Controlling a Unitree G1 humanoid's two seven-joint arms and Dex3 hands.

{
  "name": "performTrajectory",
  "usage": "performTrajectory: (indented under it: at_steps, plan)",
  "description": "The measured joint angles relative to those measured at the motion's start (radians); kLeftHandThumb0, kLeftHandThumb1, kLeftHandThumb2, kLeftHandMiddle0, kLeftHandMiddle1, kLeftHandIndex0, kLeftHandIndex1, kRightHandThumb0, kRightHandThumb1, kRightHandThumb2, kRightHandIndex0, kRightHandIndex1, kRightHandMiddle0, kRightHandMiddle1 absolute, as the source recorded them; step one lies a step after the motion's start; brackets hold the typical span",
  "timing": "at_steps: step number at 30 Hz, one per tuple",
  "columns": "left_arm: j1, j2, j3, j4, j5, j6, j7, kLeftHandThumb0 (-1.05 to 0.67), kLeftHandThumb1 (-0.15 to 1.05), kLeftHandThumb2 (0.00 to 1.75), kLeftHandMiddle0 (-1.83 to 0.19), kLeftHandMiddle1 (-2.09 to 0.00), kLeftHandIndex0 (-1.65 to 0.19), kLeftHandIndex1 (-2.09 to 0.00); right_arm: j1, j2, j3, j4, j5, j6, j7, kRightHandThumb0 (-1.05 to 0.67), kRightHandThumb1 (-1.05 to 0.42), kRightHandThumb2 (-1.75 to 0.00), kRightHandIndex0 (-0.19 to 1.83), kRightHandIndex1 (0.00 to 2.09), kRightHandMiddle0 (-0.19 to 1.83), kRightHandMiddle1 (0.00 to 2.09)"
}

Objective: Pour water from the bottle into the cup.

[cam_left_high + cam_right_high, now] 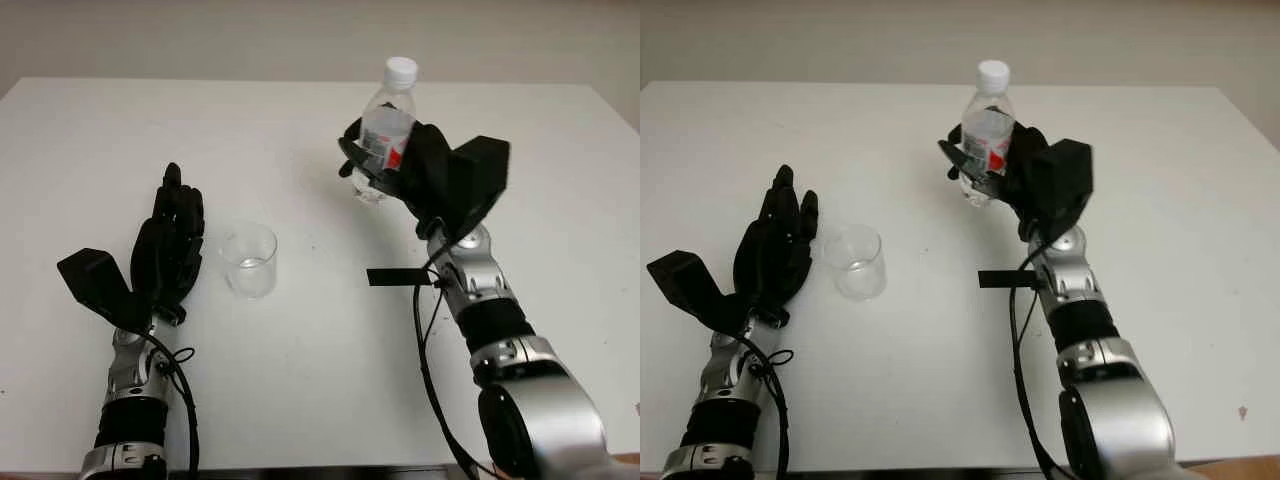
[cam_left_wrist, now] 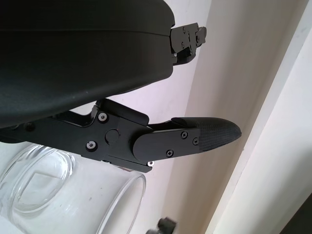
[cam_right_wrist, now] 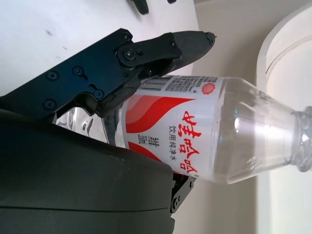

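Your right hand [image 1: 400,160] is wrapped around the bottle [image 1: 385,125]. Its black fingers [image 3: 161,48] curl around the lower half, over the red and white label. The bottle stands almost straight up, with its white cap [image 1: 401,70] on top and still on. It is lifted well off the white tabletop [image 1: 300,380]. In the right wrist view the bottle is clear, and the water inside is hard to make out.

The cup [image 1: 249,259] is a small clear one. It stands upright on the tabletop, toward your left side, well apart from the bottle. It looks empty, or close to it.

Your left hand [image 1: 170,245] is open and holds nothing. It sits just beside the cup, on the cup's left, with its fingers pointing away from you. In the left wrist view one fingertip [image 2: 217,134] reaches out just above the cup's rim [image 2: 73,165].

A thin black strip [image 1: 400,276] lies on the tabletop by your right wrist, and black cables run down both arms.
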Motion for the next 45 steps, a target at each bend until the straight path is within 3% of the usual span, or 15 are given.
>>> performTrajectory:
  at_steps: [5,10,17,25,35,45]
  plan:
    - [0.0,0.002,-0.003,-0.001,0.001,0.005,-0.008,-0.74,1.05,0.5,0.16,-0.05,0.15,-0.05,0.112,-0.009,-0.04,-0.236,0.041,0.237,0.0,-0.41,-1.05,-0.4,1.41,2.09,1.03,2.09]
    - [0.002,0.002,-0.01,-0.006,0.001,0.013,-0.006,-0.74,1.05,0.52,0.16,-0.05,0.16,-0.05,0.177,-0.021,-0.052,-0.382,0.041,0.331,0.001,-0.4,-1.05,-0.41,1.41,2.09,1.05,2.09]
    - [0.018,0.002,-0.015,-0.028,0.001,0.018,-0.006,-0.75,1.05,0.52,0.16,-0.05,0.16,-0.05,0.24,-0.043,-0.043,-0.48,-0.007,0.341,0.014,-0.39,-1.05,-0.44,1.23,2.09,0.94,2.09]
    - [0.022,0.002,-0.015,-0.035,-0.001,0.025,-0.002,-0.74,1.05,0.52,0.16,-0.05,0.15,-0.06,0.271,-0.043,-0.033,-0.497,-0.06,0.305,0.029,-0.38,-1.05,-0.45,1.31,2.09,0.95,2.09]
    - [0.035,0.002,-0.014,-0.061,-0.001,0.046,0.013,-0.75,1.05,0.49,0.15,-0.06,0.15,-0.06,0.294,-0.017,-0.005,-0.464,-0.093,0.287,0.023,-0.39,-1.05,-0.47,1.46,2.09,1.12,2.09]
    - [0.04,0.007,-0.008,-0.072,-0.011,0.059,0.012,-0.73,1.05,0.51,0.17,-0.05,0.17,-0.05,0.324,0.017,-0.004,-0.428,-0.081,0.244,0.021,-0.41,-1.05,-0.46,1.49,2.09,1.11,2.09]
